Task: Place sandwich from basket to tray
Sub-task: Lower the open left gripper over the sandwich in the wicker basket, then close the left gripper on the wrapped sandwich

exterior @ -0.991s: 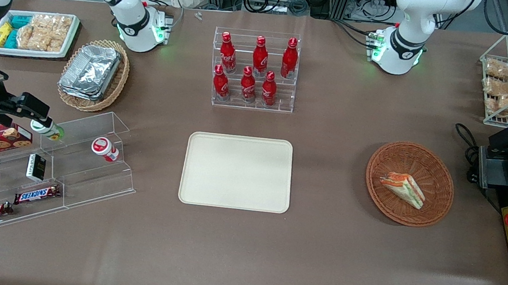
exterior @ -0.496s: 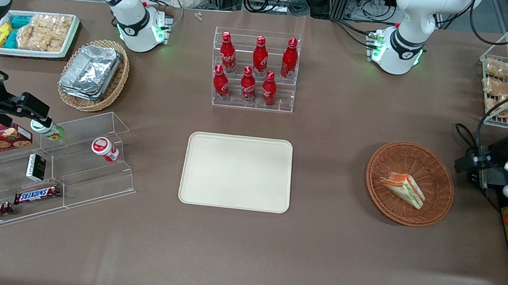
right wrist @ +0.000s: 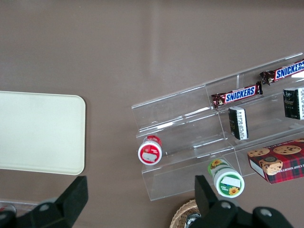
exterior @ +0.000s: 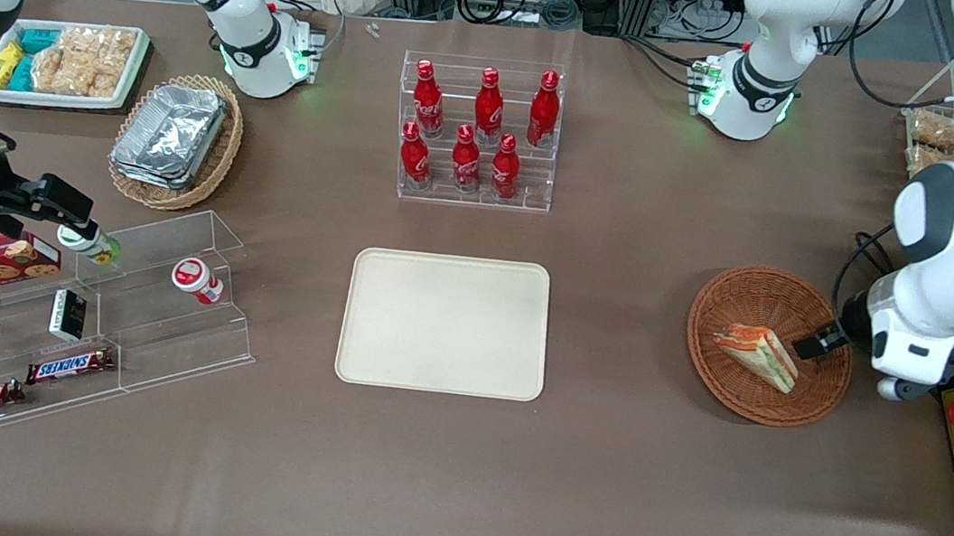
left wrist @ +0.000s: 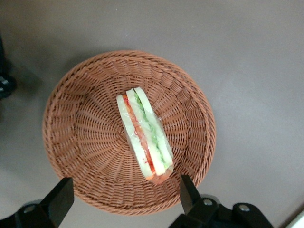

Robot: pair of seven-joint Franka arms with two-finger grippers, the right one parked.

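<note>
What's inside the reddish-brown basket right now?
Only the sandwich, lying on its side in the basket, wrapped and untouched. The gripper hovers above it with its jaws open. The weave directly under the sandwich is covered.

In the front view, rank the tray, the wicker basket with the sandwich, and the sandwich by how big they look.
1. tray, largest.
2. basket, clearly smaller.
3. sandwich, smallest, lying in the basket.
The gripper hangs over the basket's rim beside the sandwich, fingers open.
</note>
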